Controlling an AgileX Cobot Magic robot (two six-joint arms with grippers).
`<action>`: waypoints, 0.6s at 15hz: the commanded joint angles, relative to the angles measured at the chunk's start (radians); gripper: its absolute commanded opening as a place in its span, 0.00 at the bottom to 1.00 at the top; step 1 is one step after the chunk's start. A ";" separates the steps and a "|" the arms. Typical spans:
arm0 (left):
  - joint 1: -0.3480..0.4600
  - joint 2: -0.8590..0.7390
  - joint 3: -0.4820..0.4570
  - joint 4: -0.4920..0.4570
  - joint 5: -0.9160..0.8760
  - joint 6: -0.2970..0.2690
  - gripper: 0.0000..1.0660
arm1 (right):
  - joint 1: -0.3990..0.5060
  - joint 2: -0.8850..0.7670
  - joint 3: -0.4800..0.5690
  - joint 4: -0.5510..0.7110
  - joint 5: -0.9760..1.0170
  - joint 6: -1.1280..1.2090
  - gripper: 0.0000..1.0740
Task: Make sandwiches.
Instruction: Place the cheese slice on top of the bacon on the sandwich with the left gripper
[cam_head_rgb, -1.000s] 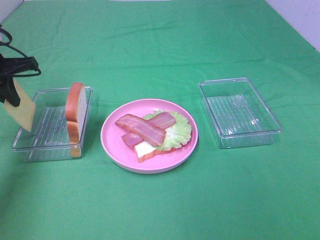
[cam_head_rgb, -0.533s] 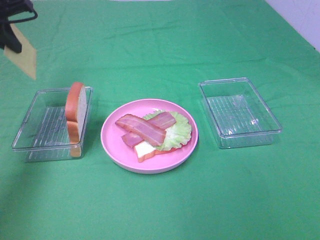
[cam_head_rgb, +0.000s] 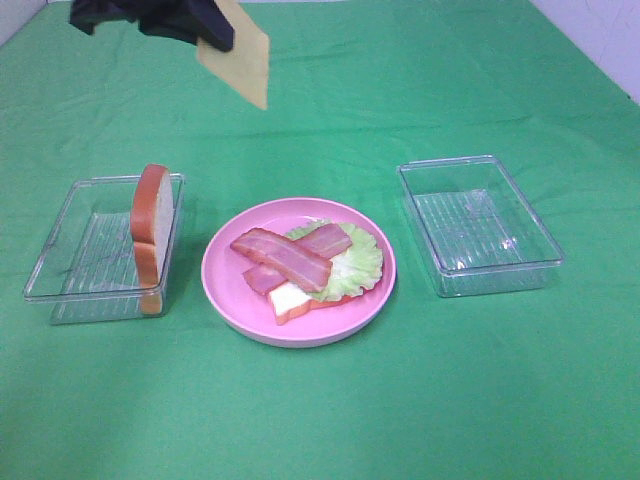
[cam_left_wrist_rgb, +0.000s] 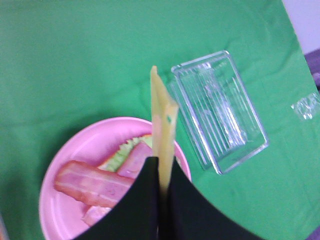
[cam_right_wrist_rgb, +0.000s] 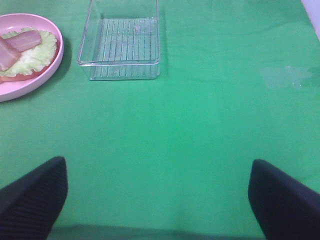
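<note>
My left gripper (cam_head_rgb: 212, 30) hangs high over the back of the table, shut on a yellow cheese square (cam_head_rgb: 238, 62). In the left wrist view the cheese (cam_left_wrist_rgb: 163, 120) stands edge-on between the black fingers (cam_left_wrist_rgb: 134, 210), above the pink plate. On that plate (cam_head_rgb: 225, 290) lie a white bread slice (cam_head_rgb: 290, 301), ruffled lettuce (cam_head_rgb: 358, 262) and reddish bacon strips (cam_head_rgb: 283, 257), stacked. A second bread slice (cam_head_rgb: 150, 225) stands on edge in the left clear tray (cam_head_rgb: 60, 270). My right gripper (cam_right_wrist_rgb: 157, 200) is open over bare cloth, out of the high view.
An empty clear tray (cam_head_rgb: 480, 225) sits right of the plate and also shows as the tray (cam_right_wrist_rgb: 120, 45) in the right wrist view, beside the plate's rim (cam_right_wrist_rgb: 35, 82). Green cloth covers the table.
My left gripper has carried the cheese up from beside the left tray and to the right, toward the back middle. The plate, trays and bread have not moved.
</note>
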 joint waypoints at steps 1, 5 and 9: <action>-0.062 0.073 -0.002 -0.126 0.044 0.096 0.00 | -0.002 -0.031 0.004 0.007 -0.012 -0.010 0.88; -0.136 0.208 -0.002 -0.233 0.082 0.170 0.00 | -0.002 -0.031 0.004 0.007 -0.012 -0.010 0.88; -0.140 0.291 -0.002 -0.246 0.098 0.170 0.00 | -0.002 -0.031 0.004 0.007 -0.012 -0.010 0.88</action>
